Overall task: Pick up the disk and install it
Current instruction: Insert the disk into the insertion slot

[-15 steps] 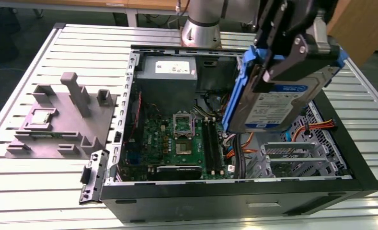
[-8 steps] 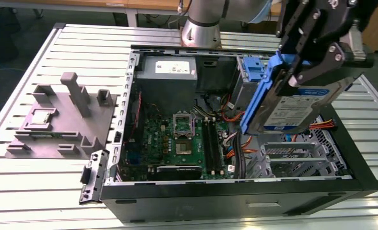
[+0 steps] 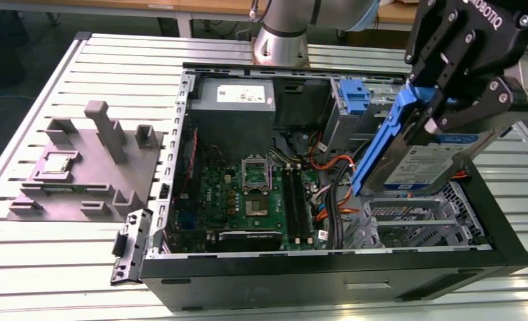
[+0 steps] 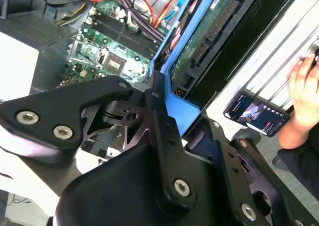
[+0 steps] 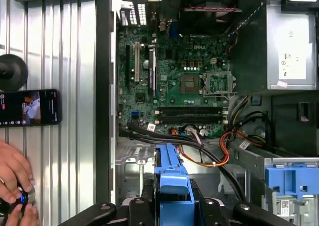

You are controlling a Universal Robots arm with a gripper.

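The open computer case (image 3: pixel 335 274) lies on the tabletop (image 3: pixel 58 267). Inside the case, the motherboard (image 3: pixel 245 200) covers the floor on the exterior view's left. The power supply (image 3: pixel 232 97) sits against the far wall beyond it, and the drive cage (image 3: pixel 415 217) fills the near corner on the exterior view's right. The disk (image 3: pixel 424 160) hangs tilted above that cage, clamped at its upper end by the hand (image 3: pixel 429 114). Outside the case, a fixture block (image 3: pixel 85 167) rests on the exterior view's left and the arm's base (image 3: pixel 282 33) stands behind the far wall. A phone (image 5: pixel 30 107) lies beside the case, with a person's hand (image 5: pixel 14 173) near it.
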